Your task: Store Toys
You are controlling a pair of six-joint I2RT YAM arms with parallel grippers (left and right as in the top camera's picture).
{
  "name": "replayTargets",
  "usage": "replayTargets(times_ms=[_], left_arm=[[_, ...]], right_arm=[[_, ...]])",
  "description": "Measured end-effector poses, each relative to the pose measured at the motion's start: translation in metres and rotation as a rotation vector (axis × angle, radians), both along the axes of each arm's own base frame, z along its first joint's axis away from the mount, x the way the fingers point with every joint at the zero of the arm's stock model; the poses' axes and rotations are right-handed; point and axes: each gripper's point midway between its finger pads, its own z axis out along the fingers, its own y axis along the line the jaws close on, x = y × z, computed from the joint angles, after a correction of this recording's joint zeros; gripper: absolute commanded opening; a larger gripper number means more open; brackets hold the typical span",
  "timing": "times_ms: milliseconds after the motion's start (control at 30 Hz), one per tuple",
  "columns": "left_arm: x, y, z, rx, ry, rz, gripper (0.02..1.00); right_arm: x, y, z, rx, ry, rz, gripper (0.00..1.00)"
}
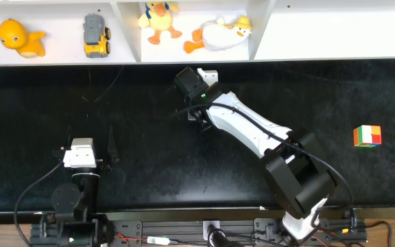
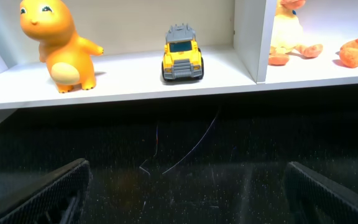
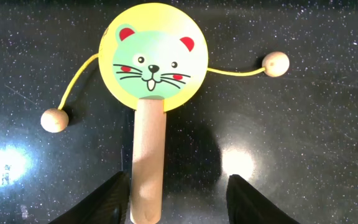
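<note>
Where the rattle drum (image 3: 153, 58) lies: flat on the black table (image 1: 46, 103), cat face up, directly beneath your right gripper (image 3: 178, 186).
Handle (image 3: 149, 155): bare wood, running from the yellow disc back toward the gripper, with its end between your two fingers.
Beads (image 3: 54, 121): two wooden balls on yellow strings, one out to either side of the disc, both resting on the table.
Right gripper: your fingers are spread and straddle the end of the handle. One finger is hard beside the wood and the other stands apart from it. You cannot tell whether the closer one touches. In the top view its arm runs from the right base across to the far middle of the table, just short of the shelf (image 1: 197, 55).
Left gripper (image 2: 191, 202): your fingers are spread wide with nothing between them, raised well above the left part of the table, facing the shelf and well apart from the drum.
Shelf: white, along the far edge. The left compartment holds an orange figure (image 2: 61, 46) and a yellow truck (image 2: 182, 55). The middle compartment holds a yellow plush duck (image 1: 160, 20) and a white plush duck (image 1: 219, 34) lying on its side.
Cube (image 1: 367, 136): multicoloured, on the table at the right, well apart from both grippers.
</note>
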Motion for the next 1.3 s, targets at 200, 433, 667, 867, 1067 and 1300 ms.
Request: replayTargets(times_ms=[200, 433, 667, 867, 1067, 1300], left_arm=[[0.000, 0.000, 0.000, 0.000, 0.000, 0.000, 0.998], [0.000, 0.000, 0.000, 0.000, 0.000, 0.000, 0.998], [0.000, 0.000, 0.000, 0.000, 0.000, 0.000, 0.998], [0.000, 0.000, 0.000, 0.000, 0.000, 0.000, 0.998], [0.000, 0.000, 0.000, 0.000, 0.000, 0.000, 0.998], [0.000, 0.000, 0.000, 0.000, 0.000, 0.000, 0.998]], right_arm=[[0.003, 0.002, -0.001, 0.007, -0.008, -0.003, 0.489], [0.006, 0.004, -0.011, 0.014, 0.004, -0.011, 0.042], [0.001, 0.000, -0.010, 0.013, 0.037, -0.010, 0.045], [-0.009, -0.037, 0.024, 0.033, 0.034, -0.050, 0.045], [-0.035, -0.110, 0.086, 0.093, -0.085, -0.144, 0.045], [-0.054, -0.203, 0.124, 0.003, -0.141, -0.191, 0.042]])
